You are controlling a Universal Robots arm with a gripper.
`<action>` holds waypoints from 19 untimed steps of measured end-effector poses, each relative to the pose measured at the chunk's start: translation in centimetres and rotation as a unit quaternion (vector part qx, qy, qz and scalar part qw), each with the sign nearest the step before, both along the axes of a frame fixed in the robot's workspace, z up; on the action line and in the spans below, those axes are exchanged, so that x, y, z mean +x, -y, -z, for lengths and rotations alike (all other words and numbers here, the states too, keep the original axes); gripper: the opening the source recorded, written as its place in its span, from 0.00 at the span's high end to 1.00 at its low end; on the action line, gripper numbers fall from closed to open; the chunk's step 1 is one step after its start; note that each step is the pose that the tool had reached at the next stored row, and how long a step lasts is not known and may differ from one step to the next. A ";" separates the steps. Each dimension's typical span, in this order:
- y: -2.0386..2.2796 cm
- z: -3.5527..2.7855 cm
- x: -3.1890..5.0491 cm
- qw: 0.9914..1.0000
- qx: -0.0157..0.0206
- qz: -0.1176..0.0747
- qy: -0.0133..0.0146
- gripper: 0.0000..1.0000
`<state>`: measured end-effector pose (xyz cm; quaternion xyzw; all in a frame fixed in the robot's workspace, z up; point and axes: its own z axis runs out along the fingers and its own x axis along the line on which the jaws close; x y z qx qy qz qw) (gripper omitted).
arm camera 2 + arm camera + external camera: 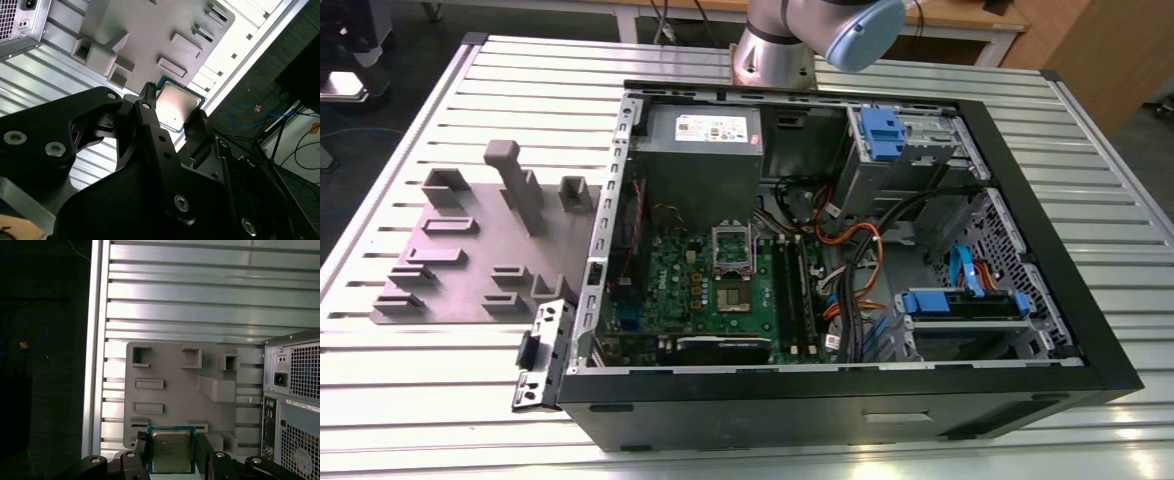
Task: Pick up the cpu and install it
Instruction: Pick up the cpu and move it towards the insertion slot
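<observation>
- The bench point(400, 390) is a top of long silvery metal slats with dark grooves between them, and it shines under the room light.
- A black computer case point(854, 410) lies on its side on the bench, open upward. Inside are a green board point(680, 270), a grey power box point(700, 130), blue drive clips and loose orange and black cables.
- On the board sits a silver frame with a dark centre point(731, 247).
- At the exterior view's left of the case, a flat grey tray point(467, 270) with raised blocks and slots rests on the slats, just beside the case wall.
- The arm point(787, 40) rises at the far side of the case.
- In the second wrist view, the end effector point(174, 102) is clamped on the cpu point(177, 107). One black finger point(150, 110) presses each of two opposite edges.
- The cpu is off the surface, silvery top toward both wrist cameras. The grey tray and the slats lie behind it.
- In the first wrist view, the rear of the case, with its vent grilles, stands beside the tray.
- Around the bench the floor point(45, 365) is dark, and a thin blue cable point(245, 112) loops across it.
- Pale wooden furniture point(1081, 40) stands at the far edge of the room in the exterior view.
</observation>
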<state>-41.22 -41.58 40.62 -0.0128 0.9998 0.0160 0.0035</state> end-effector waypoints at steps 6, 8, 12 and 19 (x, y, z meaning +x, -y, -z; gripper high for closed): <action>0.00 0.00 0.14 1.000 0.000 0.000 0.000 0.53; 0.00 0.00 0.18 1.000 0.000 0.000 0.000 0.53; 0.00 0.00 0.26 1.000 0.000 0.000 0.000 0.53; 0.00 0.00 0.41 1.000 0.000 0.000 0.000 0.53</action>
